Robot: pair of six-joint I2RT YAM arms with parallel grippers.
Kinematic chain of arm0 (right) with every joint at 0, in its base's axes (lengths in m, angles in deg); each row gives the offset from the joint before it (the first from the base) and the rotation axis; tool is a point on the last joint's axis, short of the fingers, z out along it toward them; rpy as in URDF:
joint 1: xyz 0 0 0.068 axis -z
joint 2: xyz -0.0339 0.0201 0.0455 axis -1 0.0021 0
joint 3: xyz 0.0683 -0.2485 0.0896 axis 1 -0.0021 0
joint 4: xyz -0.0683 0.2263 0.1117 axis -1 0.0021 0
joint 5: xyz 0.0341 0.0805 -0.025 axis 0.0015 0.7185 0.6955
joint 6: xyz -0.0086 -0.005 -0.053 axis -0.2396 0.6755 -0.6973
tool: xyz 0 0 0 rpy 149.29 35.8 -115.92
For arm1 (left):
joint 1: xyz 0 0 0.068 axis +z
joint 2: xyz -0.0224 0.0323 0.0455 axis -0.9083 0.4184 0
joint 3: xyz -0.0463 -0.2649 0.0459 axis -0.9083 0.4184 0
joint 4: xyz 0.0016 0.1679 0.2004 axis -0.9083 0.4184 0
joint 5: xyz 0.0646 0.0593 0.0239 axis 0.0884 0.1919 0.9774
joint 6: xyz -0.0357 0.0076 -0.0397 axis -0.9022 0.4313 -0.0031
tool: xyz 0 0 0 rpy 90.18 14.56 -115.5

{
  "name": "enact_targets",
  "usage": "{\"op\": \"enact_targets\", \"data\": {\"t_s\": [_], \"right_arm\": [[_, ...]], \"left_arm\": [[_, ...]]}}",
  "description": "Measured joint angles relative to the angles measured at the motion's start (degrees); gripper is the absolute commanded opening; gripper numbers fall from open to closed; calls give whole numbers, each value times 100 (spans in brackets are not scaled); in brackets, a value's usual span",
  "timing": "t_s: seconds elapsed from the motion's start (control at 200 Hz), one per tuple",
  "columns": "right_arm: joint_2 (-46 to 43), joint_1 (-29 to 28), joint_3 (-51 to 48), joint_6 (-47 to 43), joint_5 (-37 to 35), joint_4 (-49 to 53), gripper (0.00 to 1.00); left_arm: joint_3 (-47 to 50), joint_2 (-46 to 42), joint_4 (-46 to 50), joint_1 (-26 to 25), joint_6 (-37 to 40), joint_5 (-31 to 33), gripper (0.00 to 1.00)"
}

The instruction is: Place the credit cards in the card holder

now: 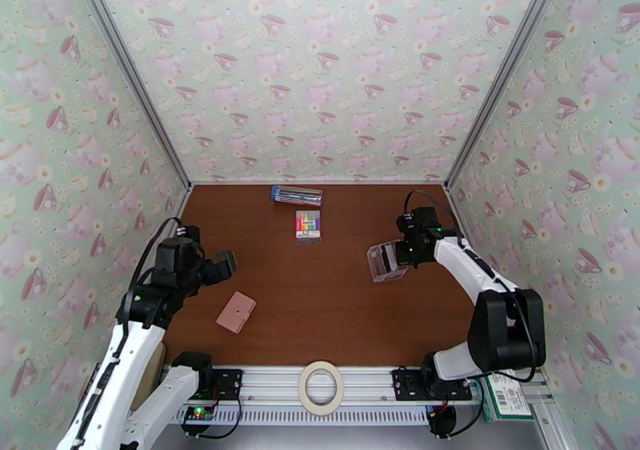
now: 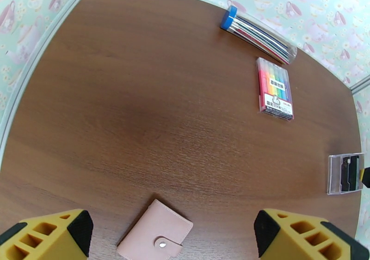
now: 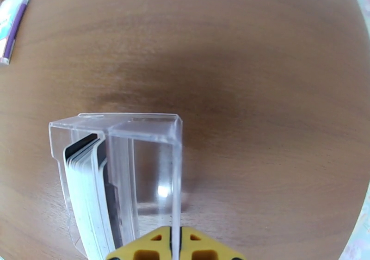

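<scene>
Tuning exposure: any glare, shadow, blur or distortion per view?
Right wrist: small glint on the clear case, soft dark shadow patch on the table beyond it. Left wrist: fisheye bows the table edge, soft shadow mid-table, sharp. Top external: even light, sharp.

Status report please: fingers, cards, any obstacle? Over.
Left fingers open near closed card holder. Right fingers shut on clear box wall, credit cards inside. Marker pack, pen box far back.

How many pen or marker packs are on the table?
2. The clear blue-capped pen box lies at the far edge of the table; the rainbow marker pack lies just nearer, apart from it. A hidden third seems unlikely.
</scene>
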Motion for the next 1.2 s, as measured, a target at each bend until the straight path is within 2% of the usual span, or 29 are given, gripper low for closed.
{"op": "enact_targets", "data": {"t_s": [0.305,0.516,0.716,0.956,1.197], "right_arm": [[553,424,321,-199,260,79,0],[750,487,442,-299,345,83,0],[767,487,474,-297,323,96,13],[807,494,474,-310,55,101,36],[704,494,479,-63,-229,103,48]], "left_arm": [[55,-15,-24,-72,-17,59,100],[87,-7,-31,-83,-17,63,100],[87,39,-42,-83,-17,63,100],[87,66,-42,-94,-17,63,100],[87,367,-33,-94,-66,35,100]]}}
